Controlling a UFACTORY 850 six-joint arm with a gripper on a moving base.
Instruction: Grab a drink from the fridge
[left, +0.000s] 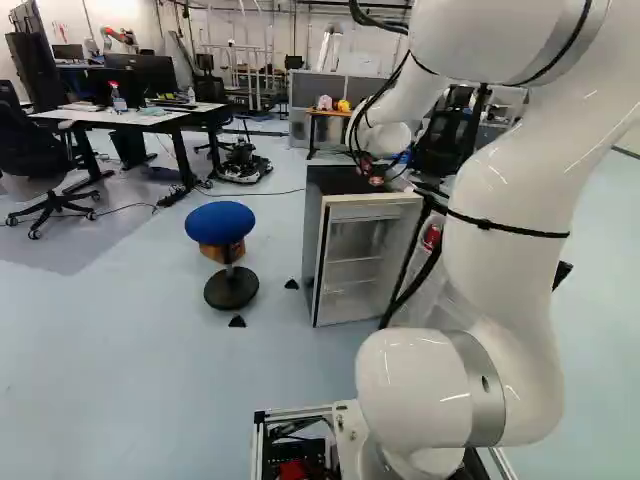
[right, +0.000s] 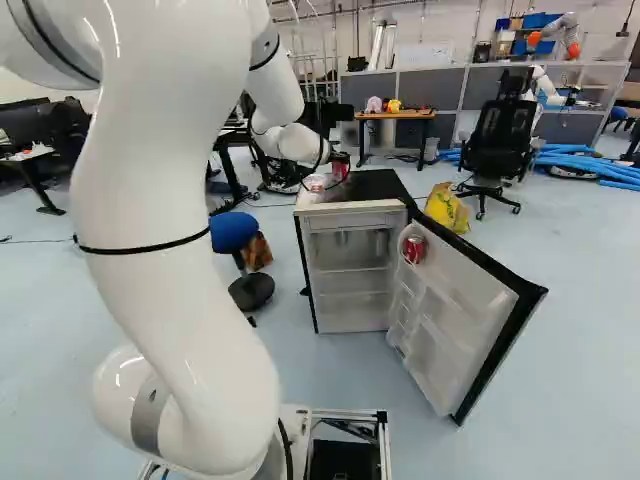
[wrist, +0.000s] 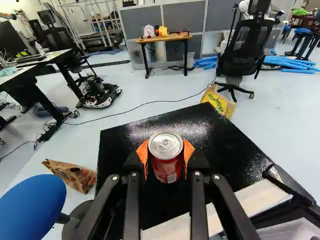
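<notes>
White arm (left: 505, 230) arched forward, wrist (right: 300, 143) seemingly tilted down, gripper (right: 338, 163) (orange pads (wrist: 143, 154) facing inward) clamped.

no readable text, print too small on red can (wrist: 166, 167) and yellow bag (wrist: 218, 103)

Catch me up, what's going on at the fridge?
The white arm has its gripper closed on a red drink can at the fridge's black top; I can't tell whether the can touches it. The fridge door stands open, and another red can sits in the door's upper shelf.
</notes>
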